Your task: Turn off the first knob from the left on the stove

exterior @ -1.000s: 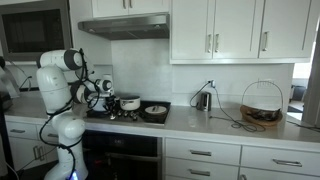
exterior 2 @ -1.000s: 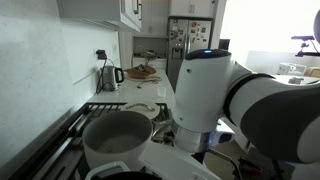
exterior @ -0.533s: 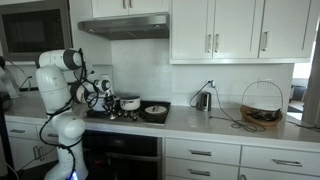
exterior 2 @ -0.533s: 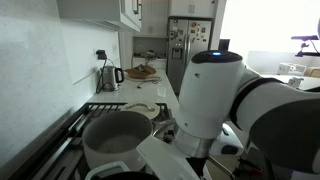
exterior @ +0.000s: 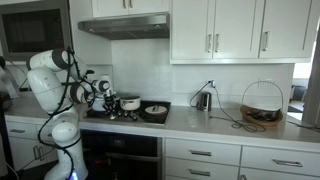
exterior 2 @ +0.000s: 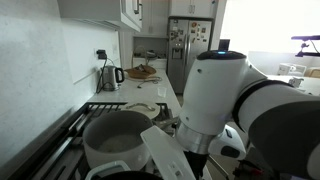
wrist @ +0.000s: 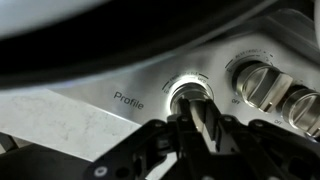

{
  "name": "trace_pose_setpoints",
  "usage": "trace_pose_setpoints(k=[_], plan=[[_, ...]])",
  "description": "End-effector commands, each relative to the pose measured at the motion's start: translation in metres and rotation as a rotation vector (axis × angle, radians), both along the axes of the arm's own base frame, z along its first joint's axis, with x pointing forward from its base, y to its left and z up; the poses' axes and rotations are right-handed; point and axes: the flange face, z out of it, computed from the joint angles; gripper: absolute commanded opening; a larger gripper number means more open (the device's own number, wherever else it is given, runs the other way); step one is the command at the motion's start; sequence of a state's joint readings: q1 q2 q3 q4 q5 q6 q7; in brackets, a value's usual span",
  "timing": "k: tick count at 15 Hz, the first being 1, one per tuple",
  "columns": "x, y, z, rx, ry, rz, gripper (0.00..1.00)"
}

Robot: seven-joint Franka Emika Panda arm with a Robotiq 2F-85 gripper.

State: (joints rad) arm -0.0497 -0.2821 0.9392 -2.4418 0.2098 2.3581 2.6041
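- Your arm (exterior: 48, 85) has leaned its big upper joint outward since a moment ago, probably rotating the wrist.
- The stove (exterior: 122, 116) sits at the tabletop's end, beside the arm.
- Your gripper (wrist: 196, 128) is clamped tight on the first knob (wrist: 186, 93), so the turn looks underway.

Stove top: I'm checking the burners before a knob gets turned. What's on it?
A white pot and a pale pot with a dark inside sit on the stove. The robot arm covers the front part, so anything there is hidden.
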Motion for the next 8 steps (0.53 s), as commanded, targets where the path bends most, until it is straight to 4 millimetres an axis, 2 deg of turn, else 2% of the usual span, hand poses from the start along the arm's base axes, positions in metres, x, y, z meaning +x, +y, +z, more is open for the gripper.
trace_pose_setpoints(k=[1, 5, 7, 8], plan=[[-0.01, 0.009, 0.005, -0.007, -0.076, -0.071, 0.05], [-0.016, 0.029, 0.007, -0.034, -0.118, -0.118, 0.05], [-0.017, 0.036, 0.016, -0.037, -0.131, -0.145, 0.05], [-0.018, 0.039, 0.02, -0.033, -0.131, -0.148, 0.44]])
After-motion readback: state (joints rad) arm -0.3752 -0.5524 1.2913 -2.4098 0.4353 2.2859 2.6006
